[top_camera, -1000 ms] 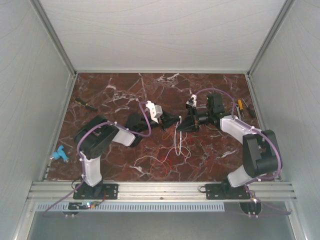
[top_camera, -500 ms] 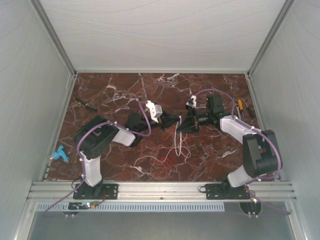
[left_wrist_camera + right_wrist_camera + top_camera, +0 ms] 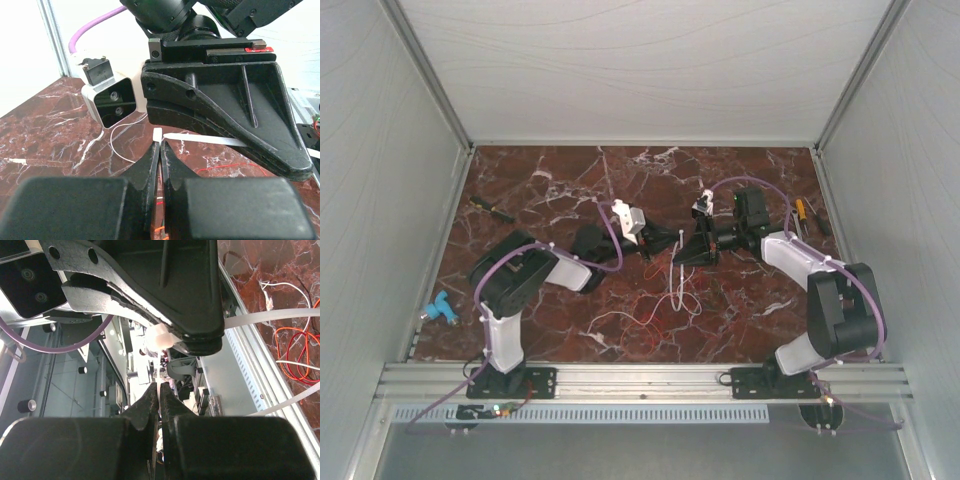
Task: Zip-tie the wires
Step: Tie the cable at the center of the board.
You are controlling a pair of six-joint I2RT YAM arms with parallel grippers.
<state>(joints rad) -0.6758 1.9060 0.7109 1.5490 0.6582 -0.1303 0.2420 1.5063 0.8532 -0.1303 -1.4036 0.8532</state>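
Observation:
My left gripper (image 3: 663, 240) and right gripper (image 3: 680, 252) meet tip to tip above the middle of the table. The left gripper (image 3: 161, 145) is shut on the zip tie's square head (image 3: 158, 135). The pale strap's pointed end (image 3: 200, 139) lies just right of the head and runs under the right gripper's fingers (image 3: 225, 120). The right gripper (image 3: 159, 389) is shut on the thin strap, just below the head (image 3: 161, 337) held in the left fingers (image 3: 165, 290). The zip tie (image 3: 675, 285) hangs in a loop. The wires (image 3: 640, 322), red-orange and white curls (image 3: 295, 352), lie on the marble below it.
A blue object (image 3: 440, 308) lies at the table's left edge. A dark tool (image 3: 492, 208) lies at the back left and a yellow-handled one (image 3: 803, 213) at the back right. Grey walls close in the sides and back.
The right arm has shifted slightly. Both grippers stay shut on the zip tie and the left arm is still.

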